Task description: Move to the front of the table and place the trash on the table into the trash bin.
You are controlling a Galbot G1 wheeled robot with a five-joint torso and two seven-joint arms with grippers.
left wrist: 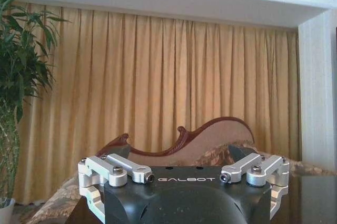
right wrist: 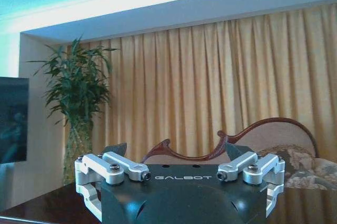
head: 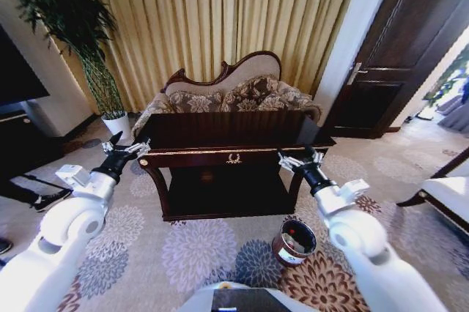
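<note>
So the robot's already at the table (head: 233,130), top looks bare from here, bin (head: 294,242) lower right seems loaded, both grippers (head: 126,148) (head: 297,158) spread wide, holding nothing.

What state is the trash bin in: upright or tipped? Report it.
Upright: the trash bin stands on the carpet, its open mouth facing up, in front of the table's right end.

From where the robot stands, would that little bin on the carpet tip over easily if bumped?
Probably. The trash bin looks small and light, so a nudge might slide it. It stands upright on the soft carpet, and being round it could roll once down.
</note>
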